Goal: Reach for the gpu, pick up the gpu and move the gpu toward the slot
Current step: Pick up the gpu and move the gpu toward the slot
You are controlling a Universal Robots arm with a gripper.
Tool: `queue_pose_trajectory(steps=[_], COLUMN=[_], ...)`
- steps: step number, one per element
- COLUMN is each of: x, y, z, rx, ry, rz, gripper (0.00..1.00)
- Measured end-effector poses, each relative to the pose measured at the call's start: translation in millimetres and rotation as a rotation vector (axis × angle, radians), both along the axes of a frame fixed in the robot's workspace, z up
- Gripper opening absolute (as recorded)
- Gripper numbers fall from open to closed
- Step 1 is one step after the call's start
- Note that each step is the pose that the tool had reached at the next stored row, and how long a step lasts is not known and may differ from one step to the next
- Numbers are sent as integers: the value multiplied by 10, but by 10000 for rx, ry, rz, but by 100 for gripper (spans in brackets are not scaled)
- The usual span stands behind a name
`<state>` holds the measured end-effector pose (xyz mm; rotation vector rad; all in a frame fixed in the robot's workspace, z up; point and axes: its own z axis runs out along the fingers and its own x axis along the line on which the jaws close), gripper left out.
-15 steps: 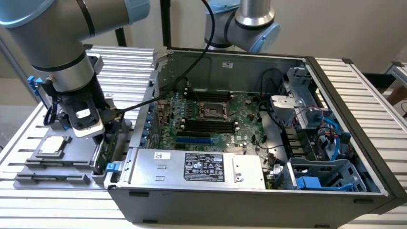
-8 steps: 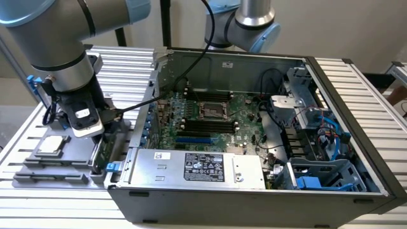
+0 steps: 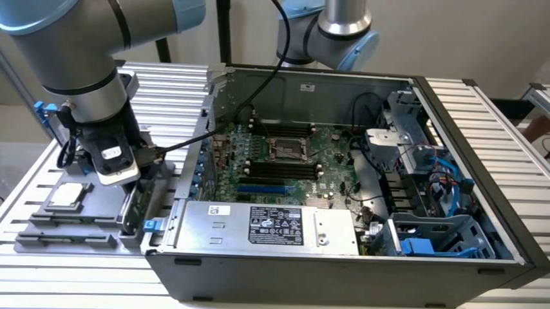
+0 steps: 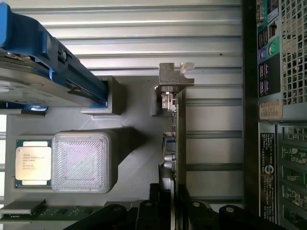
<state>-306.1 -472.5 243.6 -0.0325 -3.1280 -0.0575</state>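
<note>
Narrow bare strips flank the gpu, hemmed by the computer case and grey block.

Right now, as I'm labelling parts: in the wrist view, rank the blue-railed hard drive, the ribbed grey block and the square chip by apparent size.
1. hard drive, largest, though cropped and perhaps nearer the camera.
2. grey block.
3. chip, somewhat smaller than the block.

The gpu stands on edge in a holder between the chip and the computer case.
</note>
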Motion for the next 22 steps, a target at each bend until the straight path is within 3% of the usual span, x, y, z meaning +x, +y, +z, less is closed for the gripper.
queue_pose_trajectory(steps=[3, 13, 22], x=[3, 5, 5], y=[0, 0, 0], z=[11, 83, 282], rx=[0, 0, -1], ry=[30, 39, 44], rz=[-1, 24, 47], gripper=[26, 26, 26])
